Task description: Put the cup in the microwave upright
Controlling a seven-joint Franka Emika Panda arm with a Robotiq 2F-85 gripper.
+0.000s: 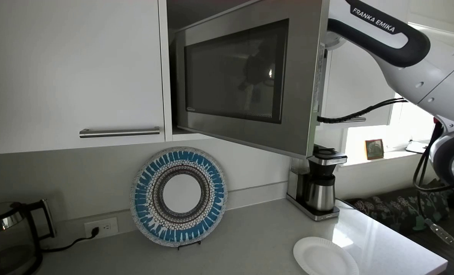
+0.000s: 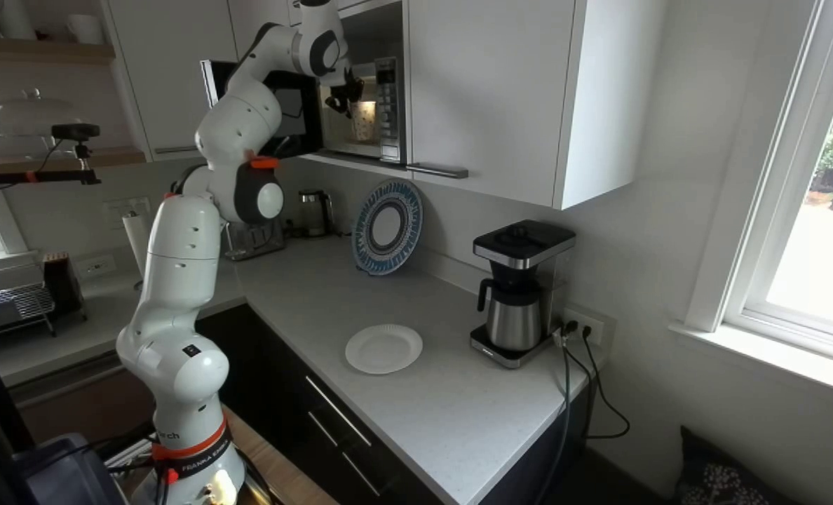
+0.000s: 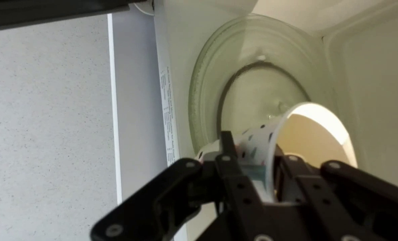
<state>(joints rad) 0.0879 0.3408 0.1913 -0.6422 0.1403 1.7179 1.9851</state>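
One cup [image 2: 364, 123]: seen upright in the microwave [image 2: 390, 105], upper middle in an exterior view.
Gripper [image 3: 253, 142]: cup's wall straddled, lower middle, wrist view; whether pinched cannot be told.

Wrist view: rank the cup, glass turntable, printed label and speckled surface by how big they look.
Largest to smallest:
1. speckled surface, running out of view
2. glass turntable, partly hidden
3. cup, also partly covered
4. printed label, a thin strip
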